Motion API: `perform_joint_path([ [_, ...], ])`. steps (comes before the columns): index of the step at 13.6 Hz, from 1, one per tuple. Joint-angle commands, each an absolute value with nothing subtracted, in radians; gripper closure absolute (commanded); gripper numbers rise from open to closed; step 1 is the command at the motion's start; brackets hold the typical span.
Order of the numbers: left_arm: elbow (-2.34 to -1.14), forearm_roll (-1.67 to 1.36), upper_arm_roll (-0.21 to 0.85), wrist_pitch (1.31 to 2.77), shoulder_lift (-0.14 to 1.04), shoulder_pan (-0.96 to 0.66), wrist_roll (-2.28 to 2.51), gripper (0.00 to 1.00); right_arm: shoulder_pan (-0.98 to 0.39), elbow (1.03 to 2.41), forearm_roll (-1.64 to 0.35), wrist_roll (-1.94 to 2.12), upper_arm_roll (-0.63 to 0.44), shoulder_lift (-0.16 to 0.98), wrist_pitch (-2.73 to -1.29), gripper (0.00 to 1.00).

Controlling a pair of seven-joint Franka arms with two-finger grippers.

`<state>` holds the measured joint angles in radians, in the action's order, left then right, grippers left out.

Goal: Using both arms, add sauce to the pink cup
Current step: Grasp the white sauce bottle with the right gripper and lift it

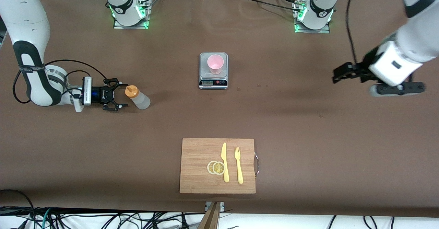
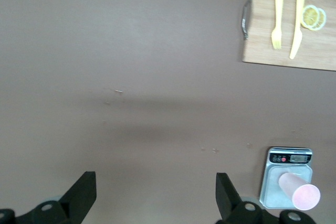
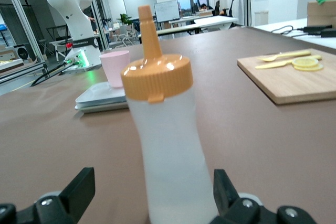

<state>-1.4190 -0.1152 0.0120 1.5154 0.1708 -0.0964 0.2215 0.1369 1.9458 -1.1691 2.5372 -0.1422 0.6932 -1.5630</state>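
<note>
A matte brown cloth covers the bench [image 1: 291, 126], smooth apart from a few faint specks. Two white jointed arms rise from its edge farthest from the front camera. The rectangular bamboo cutting board [image 1: 199, 174], grained and fitted with a metal handle, sits at the middle of the edge nearest the front camera; on it lie a yellow plastic knife [image 1: 225, 162], a yellow plastic fork [image 1: 238, 164] and two thin lemon slices [image 1: 216, 167]. The small kitchen scale [image 1: 213, 82] with a steel plate stands mid-bench, carrying the pale pink cup [image 1: 215, 64], a plain tapered tumbler, upright on the plate. The translucent whitish squeeze bottle [image 1: 140, 99] with a ribbed orange nozzle cap stands upright near the right arm's end of the bench. The right gripper [image 1: 118, 97] is low at the bottle, its fingers spread just short of the bottle without touching it. The left gripper [image 1: 337, 74] hangs over bare cloth near the left arm's end, fingers spread wide, holding nothing.
</note>
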Motion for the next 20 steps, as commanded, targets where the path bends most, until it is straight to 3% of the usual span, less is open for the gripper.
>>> perform_joint_path([
  [1,-1.424,-0.088,0.022,1.457,0.140,-0.048,0.151,0.00,0.114,1.948,-1.213,2.563,-0.115,0.709,-1.558,0.00],
  [6,-1.437,-0.080,0.012,1.399,0.110,-0.037,0.104,0.00,0.087,1.945,-1.244,2.542,-0.091,0.727,-1.575,0.00],
  [7,-1.439,-0.083,0.012,1.399,0.109,-0.037,0.083,0.00,0.086,1.942,-1.243,2.531,-0.091,0.727,-1.577,0.05],
  [11,-1.436,-0.078,0.014,1.397,0.118,-0.037,0.071,0.00,0.086,1.904,-1.186,2.445,-0.091,0.727,-1.582,0.80],
  [12,-1.430,-0.077,0.015,1.397,0.120,-0.040,0.071,0.00,0.086,1.901,-1.178,2.422,-0.089,0.727,-1.582,0.90],
  [14,-1.428,-0.077,0.015,1.397,0.121,-0.040,0.071,0.00,0.084,1.899,-1.158,2.395,-0.089,0.727,-1.580,0.99],
  [20,-1.428,-0.049,0.018,1.401,0.124,-0.040,0.071,0.00,0.028,1.731,-0.927,2.096,-0.045,0.674,-1.591,1.00],
])
